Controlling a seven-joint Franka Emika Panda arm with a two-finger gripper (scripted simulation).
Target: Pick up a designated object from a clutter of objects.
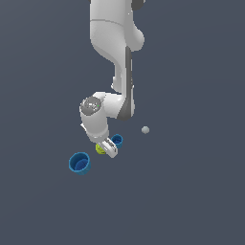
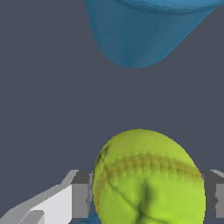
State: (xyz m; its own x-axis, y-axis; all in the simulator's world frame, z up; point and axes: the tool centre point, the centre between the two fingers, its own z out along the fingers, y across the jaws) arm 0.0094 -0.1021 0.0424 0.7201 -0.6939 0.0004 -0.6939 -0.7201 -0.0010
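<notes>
The yellow-green ball with dark seam marks fills the space between my two fingers in the wrist view. The pads touch its sides. My gripper is shut on the ball. In the exterior view the gripper is low, with the ball showing just beside its fingers. The smaller blue cup stands right behind the gripper. The larger blue cup stands to the exterior view's left of it. Whether the ball is off the floor I cannot tell.
A tiny grey sphere lies to the exterior view's right of the gripper, apart from it. A blue cup shows close ahead in the wrist view. The floor is flat dark grey.
</notes>
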